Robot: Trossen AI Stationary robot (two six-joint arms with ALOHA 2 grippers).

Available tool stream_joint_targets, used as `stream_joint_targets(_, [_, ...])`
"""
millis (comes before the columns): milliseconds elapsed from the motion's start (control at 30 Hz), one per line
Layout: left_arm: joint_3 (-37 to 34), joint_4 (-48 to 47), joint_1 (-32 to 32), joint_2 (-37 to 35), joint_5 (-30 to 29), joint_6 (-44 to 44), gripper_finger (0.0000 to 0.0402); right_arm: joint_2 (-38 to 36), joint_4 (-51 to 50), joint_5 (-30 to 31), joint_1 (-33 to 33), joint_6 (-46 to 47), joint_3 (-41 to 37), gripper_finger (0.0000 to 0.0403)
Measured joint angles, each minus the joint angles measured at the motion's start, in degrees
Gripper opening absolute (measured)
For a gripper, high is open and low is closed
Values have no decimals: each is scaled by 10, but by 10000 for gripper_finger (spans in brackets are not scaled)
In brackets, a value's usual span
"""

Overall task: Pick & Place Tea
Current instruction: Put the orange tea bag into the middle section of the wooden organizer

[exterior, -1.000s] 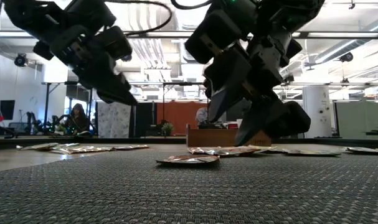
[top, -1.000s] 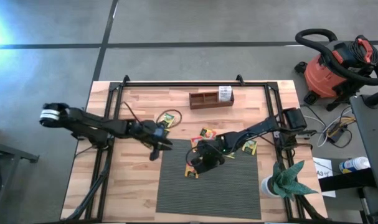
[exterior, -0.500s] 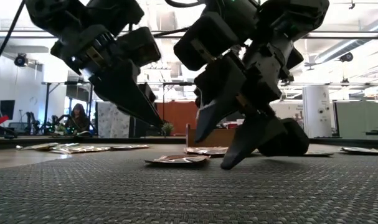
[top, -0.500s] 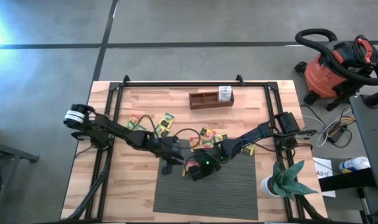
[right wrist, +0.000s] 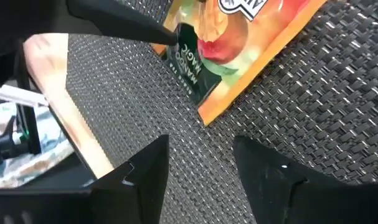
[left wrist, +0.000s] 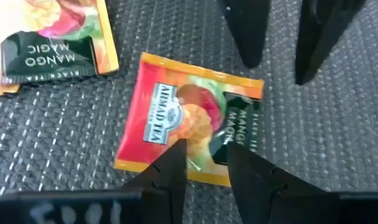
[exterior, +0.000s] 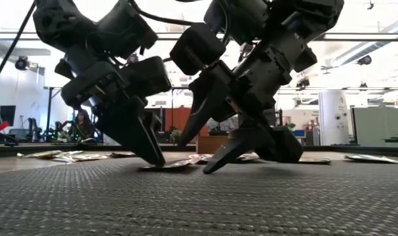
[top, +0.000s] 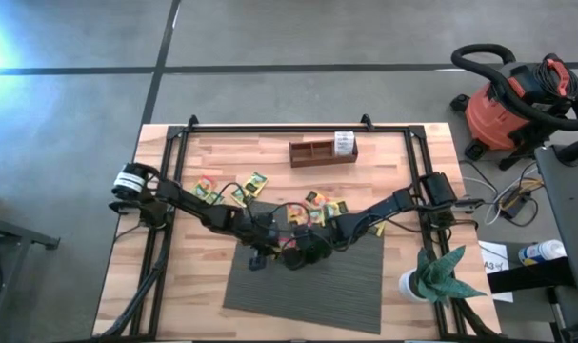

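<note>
A red-and-orange tea sachet lies flat on the dark woven mat, also seen in the right wrist view. My left gripper is open, slanting down, with its fingertips over the sachet's near edge. My right gripper is open too. It faces the left gripper from the sachet's other side, with its tips low over the mat and short of the sachet. In the low view both grippers stand over the sachet. More sachets lie on the wooden table. My left gripper's open fingertips come slanting down onto the sachet's edge beside its dark label. One tip meets that edge in the right wrist view. The sachet lies flat on the mat. My right gripper's lower fingertip reaches the mat; whether it touches, I cannot tell.
A brown wooden tray stands at the far middle of the table. A potted plant stands at the near right corner. Black frame rails run along the table's sides. A red vacuum stands on the floor beyond the table.
My left gripper has swung toward the table's right and near edge onto the mat and sunk down to the sachet. My right gripper has tipped and sunk a little beside it. The mat now lies slightly turned against its earlier square position.
</note>
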Motion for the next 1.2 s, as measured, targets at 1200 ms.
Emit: stream_joint_targets(1200, [-11,30,-1,-3,2,-35,112,-2,-5,132,-7,-24,5,30])
